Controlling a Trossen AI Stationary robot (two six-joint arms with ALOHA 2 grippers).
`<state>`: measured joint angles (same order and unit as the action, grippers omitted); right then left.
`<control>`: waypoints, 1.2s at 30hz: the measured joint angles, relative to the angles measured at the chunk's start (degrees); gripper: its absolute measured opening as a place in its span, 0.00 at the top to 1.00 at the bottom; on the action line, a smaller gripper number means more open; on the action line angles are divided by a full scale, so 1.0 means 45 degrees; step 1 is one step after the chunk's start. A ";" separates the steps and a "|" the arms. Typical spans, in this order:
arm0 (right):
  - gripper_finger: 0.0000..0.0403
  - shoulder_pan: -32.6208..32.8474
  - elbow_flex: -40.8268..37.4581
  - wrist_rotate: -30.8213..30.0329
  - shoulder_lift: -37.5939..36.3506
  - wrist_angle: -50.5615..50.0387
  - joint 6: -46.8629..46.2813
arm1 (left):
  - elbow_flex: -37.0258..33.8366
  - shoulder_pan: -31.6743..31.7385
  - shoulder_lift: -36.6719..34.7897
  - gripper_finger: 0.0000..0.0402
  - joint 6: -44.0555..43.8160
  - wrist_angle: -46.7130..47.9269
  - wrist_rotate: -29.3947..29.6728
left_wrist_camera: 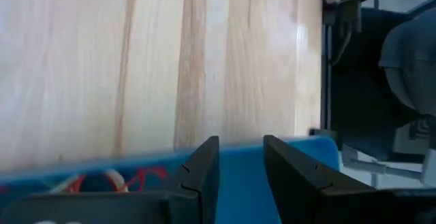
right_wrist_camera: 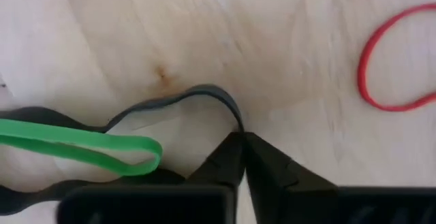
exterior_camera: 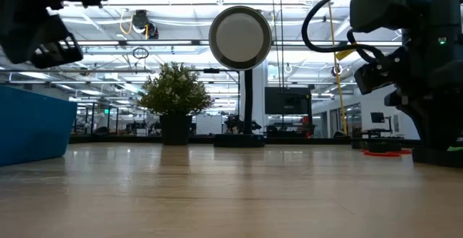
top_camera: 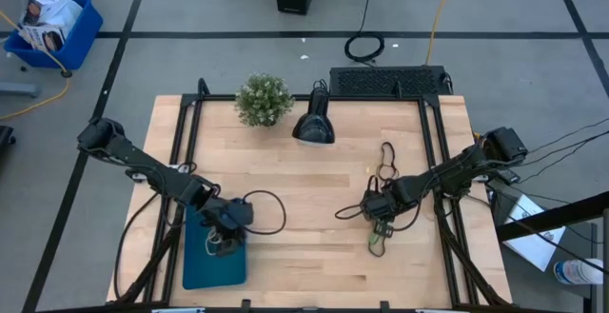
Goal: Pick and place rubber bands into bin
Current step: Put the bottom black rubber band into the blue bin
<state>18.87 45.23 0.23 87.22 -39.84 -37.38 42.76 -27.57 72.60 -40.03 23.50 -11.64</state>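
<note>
The teal bin (top_camera: pixel 214 264) lies at the table's near left. My left gripper (top_camera: pixel 225 234) hovers open above its right edge. The left wrist view shows red and pale rubber bands (left_wrist_camera: pixel 116 180) lying inside the bin (left_wrist_camera: pixel 242 183). My right gripper (top_camera: pixel 380 225) points down at the table's right middle, shut on a dark rubber band (right_wrist_camera: pixel 170 101). A green band (right_wrist_camera: pixel 82 146) lies across that dark band, and a red band (right_wrist_camera: pixel 398 60) lies flat nearby. More bands (top_camera: pixel 385 161) lie farther back. My right gripper pinches the dark rubber band at one bend of its loop (right_wrist_camera: pixel 240 125), just at the tips of its two fingers, coming from above and pointing down. The rest of the band lies slack on the wood, running under the green band.
A potted plant (top_camera: pixel 264 99) and a black lamp (top_camera: pixel 313 123) stand at the table's far middle. A black cable (top_camera: pixel 271 208) loops above the wood beside my left arm. Bare wood lies between the two grippers.
</note>
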 joint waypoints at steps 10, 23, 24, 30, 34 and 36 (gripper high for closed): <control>0.99 0.0000 -0.0029 -0.0804 -0.0072 0.0122 0.0464 | 0.0000 0.0000 0.0000 0.70 0.0509 -0.1957 0.2042; 1.00 -0.0034 -0.0044 -0.1662 -0.1279 0.1520 0.1155 | 0.0000 0.0068 0.0000 0.70 0.2628 -0.4417 0.4103; 1.00 -0.0034 -0.0044 -0.1806 -0.1431 0.1778 0.1294 | 0.0000 0.0105 0.0000 0.70 0.2636 -0.4566 0.4333; 1.00 -0.0034 -0.0040 -0.2198 -0.2368 0.4771 0.2771 | 0.0001 0.0434 0.0000 0.70 0.2639 -0.5059 0.5038; 1.00 -0.0034 -0.0039 -0.2381 -0.2917 0.7321 0.4133 | 0.0005 0.0681 0.0005 0.70 0.2648 -0.5481 0.5057; 1.00 -0.0034 -0.0039 -0.2384 -0.3152 0.8516 0.4813 | 0.0005 0.0803 0.0005 0.70 0.2763 -0.5783 0.5066</control>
<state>18.72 45.06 -10.50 73.03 -1.52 -15.72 42.78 -23.96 72.62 -27.60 -2.53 11.16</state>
